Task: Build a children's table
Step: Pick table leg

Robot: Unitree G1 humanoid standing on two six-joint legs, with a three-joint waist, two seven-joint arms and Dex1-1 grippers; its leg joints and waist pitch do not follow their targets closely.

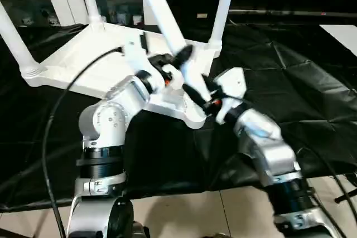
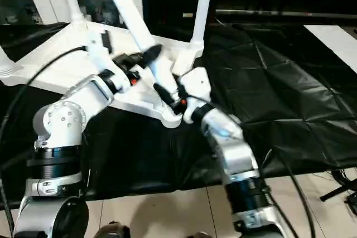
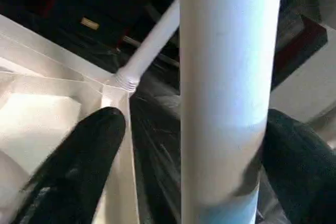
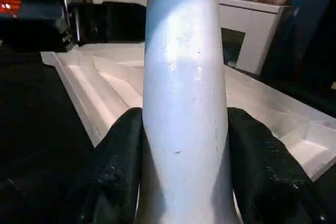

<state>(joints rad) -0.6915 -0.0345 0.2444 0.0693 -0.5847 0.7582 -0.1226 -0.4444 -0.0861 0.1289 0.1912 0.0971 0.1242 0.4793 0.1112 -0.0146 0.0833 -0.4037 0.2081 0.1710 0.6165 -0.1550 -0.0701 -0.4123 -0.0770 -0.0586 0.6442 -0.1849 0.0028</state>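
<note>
Small white plastic children's table [image 1: 106, 54]: upside down on large black-covered work table [image 1: 290, 82] ahead of you, ribbed underside up, three white tapered tube legs upright in corner sockets.

Fourth white tube leg [image 1: 164, 20]: tilted, foot at near corner socket [image 1: 192, 116], between both your grippers.

Right gripper [image 4: 184, 145]: black fingers [image 4: 118, 150] pressed on both sides of lower leg, gripping it.

Left gripper [image 3: 210, 150]: higher on same leg, fingers [image 3: 84, 156] spread either side, one clear of tube; grip not established.

White glass-door cabinet [image 1: 39, 4]: behind table.

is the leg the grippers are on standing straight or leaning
Leaning: the near-corner leg slants away from upright, unlike the upright far leg beside it.
</note>
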